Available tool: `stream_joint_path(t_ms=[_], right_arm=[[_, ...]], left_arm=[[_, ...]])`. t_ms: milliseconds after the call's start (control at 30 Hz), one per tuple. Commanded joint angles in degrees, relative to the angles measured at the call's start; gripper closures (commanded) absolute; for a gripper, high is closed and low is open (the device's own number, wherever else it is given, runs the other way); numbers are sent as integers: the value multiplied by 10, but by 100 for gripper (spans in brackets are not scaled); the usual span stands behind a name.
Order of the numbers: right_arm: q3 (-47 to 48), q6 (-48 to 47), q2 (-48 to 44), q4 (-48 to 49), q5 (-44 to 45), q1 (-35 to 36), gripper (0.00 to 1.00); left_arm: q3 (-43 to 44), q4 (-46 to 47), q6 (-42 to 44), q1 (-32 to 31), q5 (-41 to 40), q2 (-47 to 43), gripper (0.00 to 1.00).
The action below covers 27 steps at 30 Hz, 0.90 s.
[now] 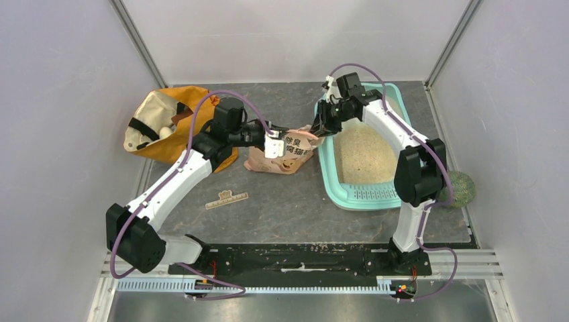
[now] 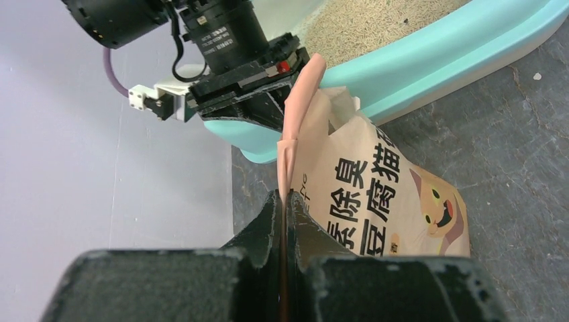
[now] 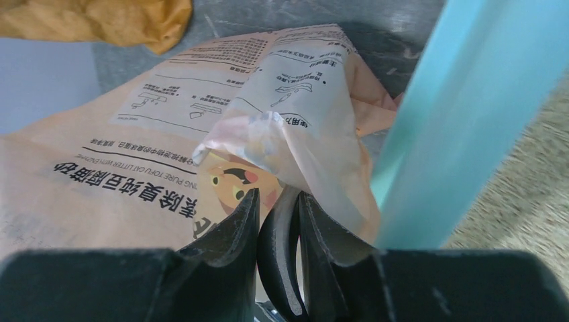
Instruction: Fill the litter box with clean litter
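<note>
The teal litter box (image 1: 332, 181) stands at the right, with pale clean litter (image 1: 366, 151) spread inside it. A peach-pink pouch (image 1: 285, 157) lies against the box's left rim. My left gripper (image 1: 274, 146) is shut on the pouch's flat pink edge (image 2: 287, 201). My right gripper (image 1: 317, 127) is at the pouch's crumpled upper corner (image 3: 288, 147), right beside the box wall (image 3: 436, 121). Its jaws stand nearly together on that corner, with a dark curved strip between them. The litter (image 2: 376, 20) also shows in the left wrist view.
An orange fabric bag (image 1: 161, 124) slumps at the back left, next to my left arm. A green ball (image 1: 459, 189) rests beyond the box's right side. A small wooden strip (image 1: 227, 199) lies on the dark mat near the front. Grey walls close in three sides.
</note>
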Motion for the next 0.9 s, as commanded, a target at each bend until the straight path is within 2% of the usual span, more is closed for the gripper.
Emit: stream_joint_path(t_ms=[0, 300, 467, 867], right_arm=[[-57, 65, -13, 156, -140, 15, 100], [-107, 169, -9, 307, -207, 15, 100], [-137, 256, -2, 412, -248, 15, 100], [-187, 300, -73, 424, -289, -35, 100]], left_arm=[[8, 51, -16, -8, 35, -5, 98], [15, 48, -16, -8, 35, 2, 98], [15, 44, -13, -7, 31, 0, 98], [25, 81, -20, -3, 33, 12, 98]])
